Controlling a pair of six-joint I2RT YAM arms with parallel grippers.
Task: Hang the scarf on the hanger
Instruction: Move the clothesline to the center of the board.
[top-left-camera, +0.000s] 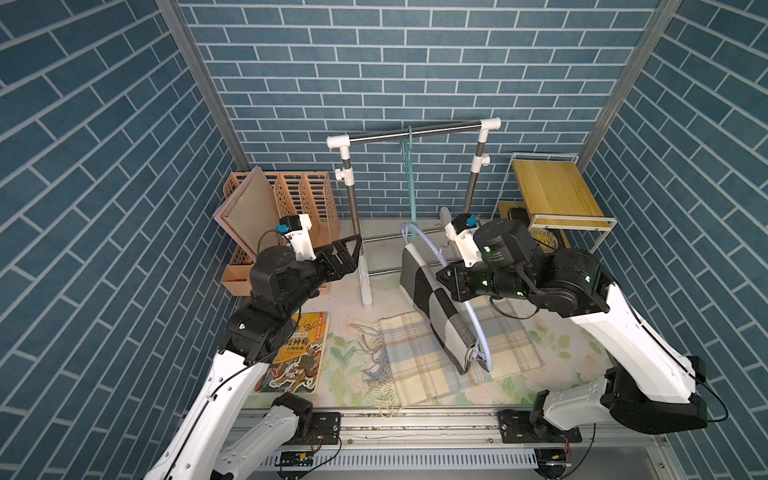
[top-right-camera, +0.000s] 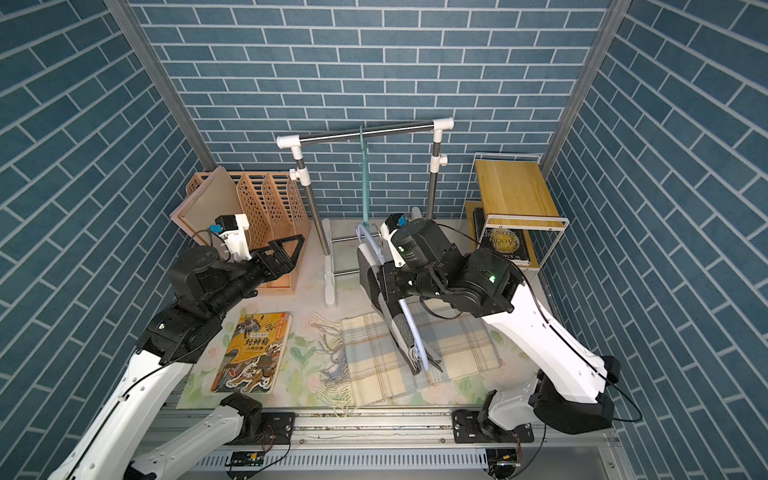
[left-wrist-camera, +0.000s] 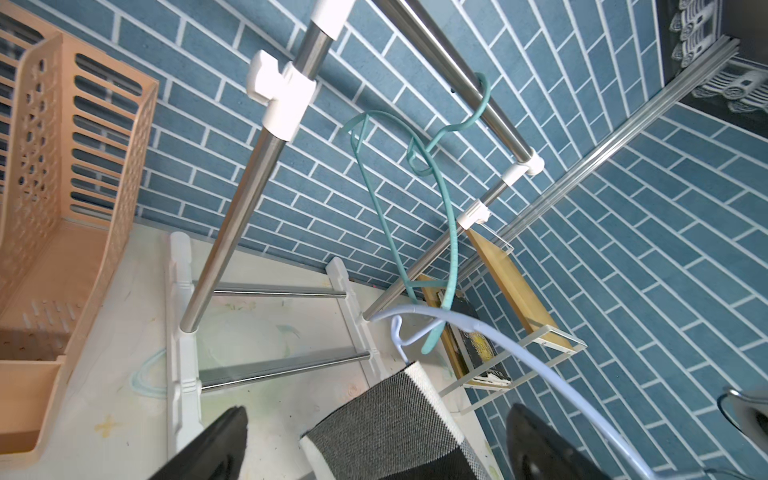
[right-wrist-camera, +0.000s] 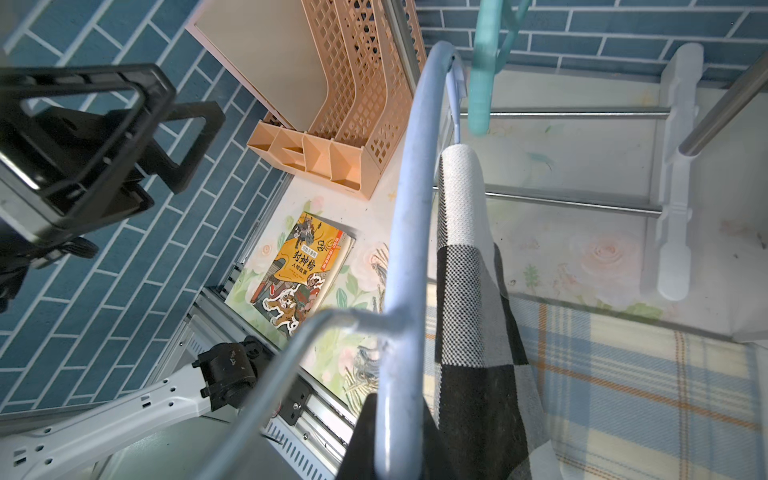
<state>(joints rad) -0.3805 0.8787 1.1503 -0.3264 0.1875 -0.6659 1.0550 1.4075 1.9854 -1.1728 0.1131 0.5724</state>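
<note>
Fingers (right-wrist-camera: 360, 440) of the right gripper (right-wrist-camera: 392, 451) clamped the blue hanger (right-wrist-camera: 409, 208) bearing the scarf (right-wrist-camera: 469, 291), seemingly just beside the teal hanger (right-wrist-camera: 482, 83); the left gripper (top-left-camera: 347, 253) stood spread wide, well apart.

A peach slotted plastic file organizer (top-left-camera: 309, 199) stands at a rear corner of the floral-covered table (top-left-camera: 557, 340). A yellow-covered illustrated book (top-left-camera: 297, 357) lies flat nearer the front. A black book (top-left-camera: 545, 241) lies beneath a white-framed wooden shelf (top-left-camera: 557, 193).
</note>
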